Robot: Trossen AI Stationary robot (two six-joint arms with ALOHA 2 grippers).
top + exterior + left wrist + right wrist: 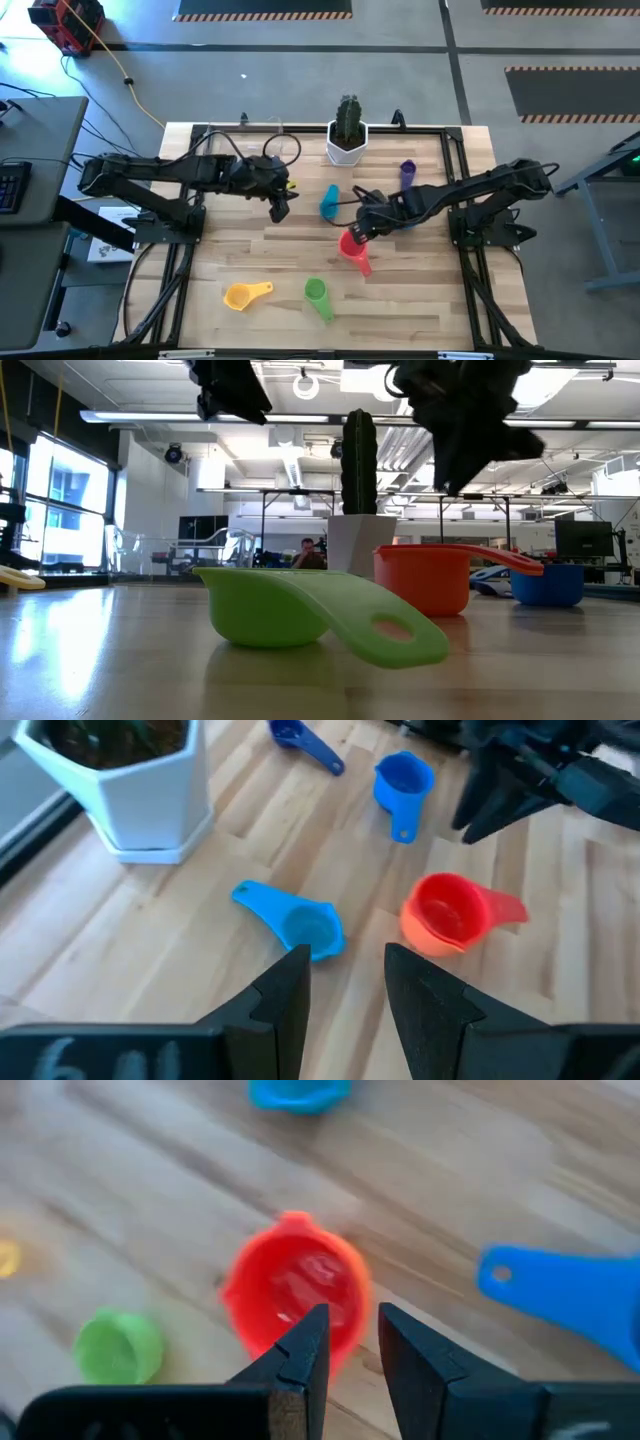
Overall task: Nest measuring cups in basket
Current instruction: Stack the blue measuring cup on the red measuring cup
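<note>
A red cup lies on the table right of centre, its handle toward the near edge. My right gripper hovers just above it, narrowly open and empty; the wrist view shows the red bowl beyond the fingertips. My left gripper is open and empty above the table, left of a light blue cup, which also shows in the left wrist view. A green cup and a yellow cup lie near the front. A purple cup lies at the right. The clear basket stands at the far side, left of the cactus pot.
A white pot with a cactus stands at the far middle. A blue cup lies under the right arm. Bare wood lies at the near right.
</note>
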